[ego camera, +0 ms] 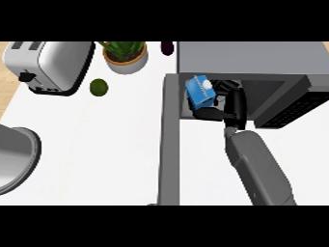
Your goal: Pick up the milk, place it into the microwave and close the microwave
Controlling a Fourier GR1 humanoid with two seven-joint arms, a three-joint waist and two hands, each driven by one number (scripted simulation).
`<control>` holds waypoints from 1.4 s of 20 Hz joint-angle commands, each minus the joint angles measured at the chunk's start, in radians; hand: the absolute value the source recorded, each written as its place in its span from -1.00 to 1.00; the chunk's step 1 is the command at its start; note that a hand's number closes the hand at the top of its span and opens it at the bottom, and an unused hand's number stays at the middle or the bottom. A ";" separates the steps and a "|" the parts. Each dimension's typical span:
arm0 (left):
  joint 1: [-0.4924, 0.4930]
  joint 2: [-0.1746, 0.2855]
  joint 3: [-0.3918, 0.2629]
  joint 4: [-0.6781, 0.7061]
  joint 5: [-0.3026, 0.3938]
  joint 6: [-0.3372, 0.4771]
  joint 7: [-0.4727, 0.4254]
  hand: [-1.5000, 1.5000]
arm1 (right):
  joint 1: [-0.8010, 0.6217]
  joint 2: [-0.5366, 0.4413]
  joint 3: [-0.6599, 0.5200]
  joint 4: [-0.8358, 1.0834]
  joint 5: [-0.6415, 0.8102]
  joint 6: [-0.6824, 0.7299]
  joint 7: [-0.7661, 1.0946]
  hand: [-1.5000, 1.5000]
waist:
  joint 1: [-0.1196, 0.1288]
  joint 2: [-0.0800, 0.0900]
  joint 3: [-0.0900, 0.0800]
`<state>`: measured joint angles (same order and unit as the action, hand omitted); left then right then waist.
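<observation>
The milk (199, 90) is a blue carton with a white cap, held at the mouth of the open microwave (267, 60). My right hand (224, 103) is shut on it, fingers curled round its right side, with the grey forearm reaching up from the lower edge. The microwave's door (169, 140) stands swung open, running down the view left of the carton. The left hand does not show.
A silver toaster (46, 65) stands at the back left, a green lime (98, 87) beside it and a potted plant (126, 53) behind. A large grey pot (6, 159) sits at the left edge. The white counter (95, 144) lies between.
</observation>
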<state>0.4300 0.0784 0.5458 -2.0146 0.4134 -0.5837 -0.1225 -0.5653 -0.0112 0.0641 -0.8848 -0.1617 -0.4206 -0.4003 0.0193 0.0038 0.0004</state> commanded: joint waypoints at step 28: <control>-0.122 0.057 0.021 0.150 -0.020 -0.059 -0.024 -1.00 | -0.495 -0.088 -0.107 0.768 0.216 -0.449 -0.316 1.00 | 0.071 0.030 0.002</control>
<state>0.3038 0.1277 0.5631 -1.8509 0.3829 -0.6395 -0.1569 -1.0435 -0.1010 -0.0302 -0.1471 0.0494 -0.7615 -0.7175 0.0790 0.0304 0.0014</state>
